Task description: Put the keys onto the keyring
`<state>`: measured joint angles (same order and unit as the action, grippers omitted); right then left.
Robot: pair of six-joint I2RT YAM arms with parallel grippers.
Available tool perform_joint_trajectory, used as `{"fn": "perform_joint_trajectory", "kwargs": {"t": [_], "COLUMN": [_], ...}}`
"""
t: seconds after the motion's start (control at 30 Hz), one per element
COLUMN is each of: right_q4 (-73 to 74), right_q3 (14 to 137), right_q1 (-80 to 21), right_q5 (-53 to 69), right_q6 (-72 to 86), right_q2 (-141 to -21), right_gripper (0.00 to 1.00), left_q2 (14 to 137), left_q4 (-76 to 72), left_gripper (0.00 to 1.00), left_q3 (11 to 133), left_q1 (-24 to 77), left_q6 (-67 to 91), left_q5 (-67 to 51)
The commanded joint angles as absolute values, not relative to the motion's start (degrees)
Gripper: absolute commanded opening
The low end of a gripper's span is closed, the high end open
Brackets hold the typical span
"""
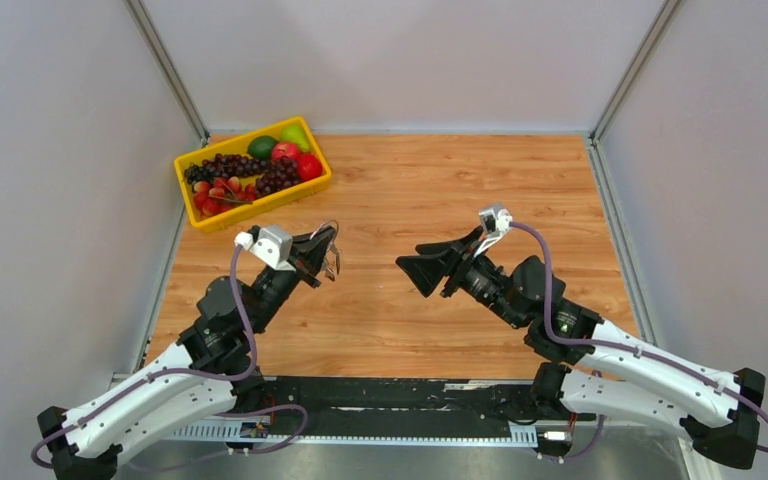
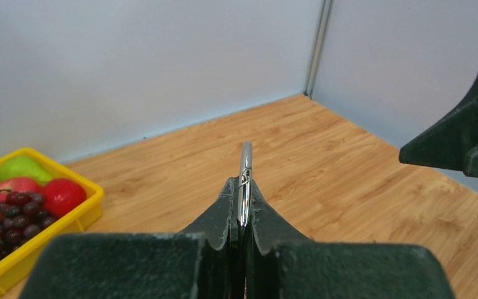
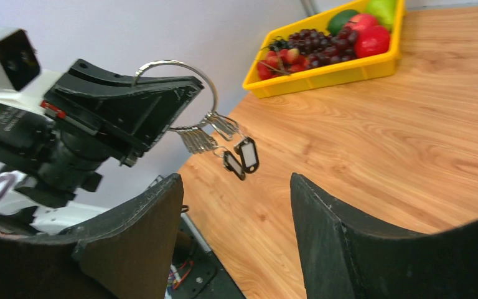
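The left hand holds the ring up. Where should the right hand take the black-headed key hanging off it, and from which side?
Probably grip the black-headed key by its flat black head, coming from below on the side away from the left hand. It dangles clear under the ring, lower than the small silver keys, and the open right hand faces it.

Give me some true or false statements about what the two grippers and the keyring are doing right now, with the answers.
1. The left gripper is shut on the keyring. True.
2. The right gripper holds a key. False: it is open and empty.
3. The keyring lies on the table. False: it is held up in the air.
4. Silver keys dangle from the keyring. True.
5. The yellow tray is empty. False: it holds grapes and other fruit.
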<state>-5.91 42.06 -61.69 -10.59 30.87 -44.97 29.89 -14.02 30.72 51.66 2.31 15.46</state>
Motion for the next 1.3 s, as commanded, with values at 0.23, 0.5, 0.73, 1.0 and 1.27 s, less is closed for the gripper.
{"fn": "perform_joint_trajectory", "kwargs": {"t": [0.23, 0.5, 0.73, 1.0, 1.27], "right_q4": [3.64, 5.1, 5.89, 7.04, 8.61], "right_q3": [34.45, 30.69, 27.28, 26.05, 25.73], "right_q1": [-61.44, -61.44, -61.44, -61.37, -61.29], "right_q5": [-21.59, -22.06, -22.46, -22.62, -23.75], "right_q6": [28.51, 29.02, 29.66, 28.48, 26.88], "right_q2": [-38.23, -35.73, -32.06, -30.68, -29.3], "right_gripper": [0.68, 0.7, 0.73, 0.76, 0.81], "left_q2": [42.53, 53.51, 63.35, 75.82, 85.77], "left_q4": [-9.0, -12.14, -17.7, -20.94, -22.51], "left_gripper": [0.0, 0.0, 0.03, 0.05, 0.06], "left_q3": [39.4, 40.32, 41.55, 43.95, 47.71], "left_q1": [51.67, 51.64, 51.67, 51.65, 50.42], "left_q6": [8.2, 13.98, 15.55, 16.5, 18.78], "left_q5": [19.44, 17.2, 13.04, 10.76, 8.85]}}
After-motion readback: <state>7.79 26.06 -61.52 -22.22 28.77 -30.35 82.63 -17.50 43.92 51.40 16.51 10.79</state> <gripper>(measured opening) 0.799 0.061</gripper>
